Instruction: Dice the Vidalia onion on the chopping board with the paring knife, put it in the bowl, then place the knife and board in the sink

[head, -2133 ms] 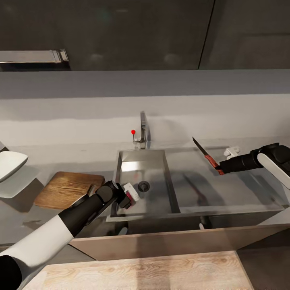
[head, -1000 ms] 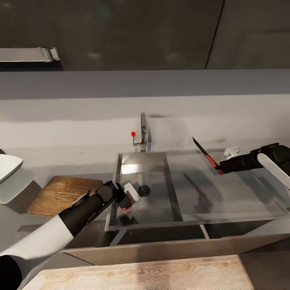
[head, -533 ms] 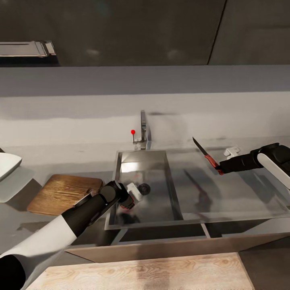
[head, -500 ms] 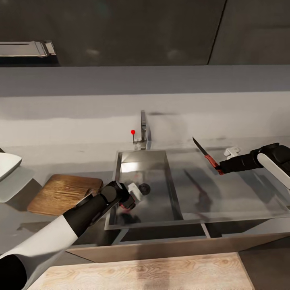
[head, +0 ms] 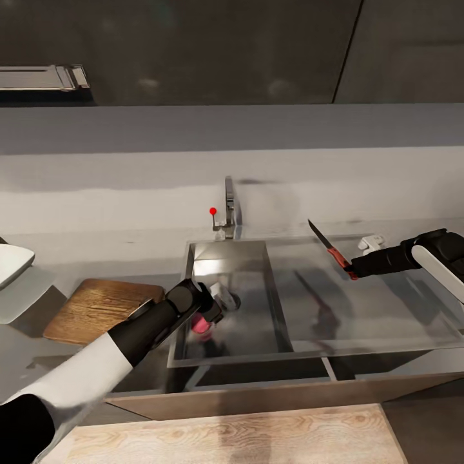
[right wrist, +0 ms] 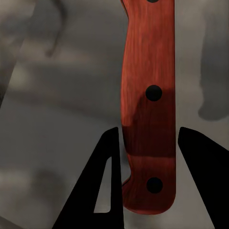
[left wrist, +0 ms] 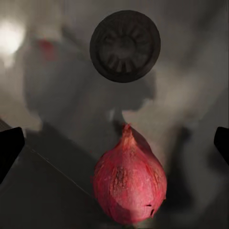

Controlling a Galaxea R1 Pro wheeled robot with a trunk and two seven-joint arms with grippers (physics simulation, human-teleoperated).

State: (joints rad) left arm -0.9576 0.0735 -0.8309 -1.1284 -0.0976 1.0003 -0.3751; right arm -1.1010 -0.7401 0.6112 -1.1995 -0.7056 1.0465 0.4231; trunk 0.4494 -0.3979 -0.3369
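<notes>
1. Head view: The left pincer point(head: 216, 308) is low inside the sink point(head: 274, 293), near its left wall and just beside the drain point(head: 231, 300). The onion point(head: 203, 322) shows as a reddish blur right at the fingers, still down in the basin. From this view I cannot tell whether the fingers touch it. The right pincer point(head: 353, 267) hangs over the draining side of the sink, clenched on the knife point(head: 330, 249), blade pointing far and left, held up and well away from the left arm, probably to keep it clear until dicing begins. The chopping board point(head: 103, 309) lies bare on the tabletop point(head: 84, 258) to the left of the sink. The bowl point(head: 9, 264) sits further left at the frame edge. Judging by this, the task is at its first step.

2. Left wrist view: The onion point(left wrist: 129, 183) lies on the steel floor with its pointed tip toward the drain point(left wrist: 125, 46). The two dark fingertips point(left wrist: 9, 148) stand wide apart at the picture's opposite edges, well clear of the onion, so this pincer is released and empty, lined up to straddle the onion.

3. Right wrist view: The knife's reddish-brown riveted handle point(right wrist: 149, 102) runs lengthwise between the two dark fingers point(right wrist: 98, 186), which press against its lower end. The grip looks firm.
</notes>
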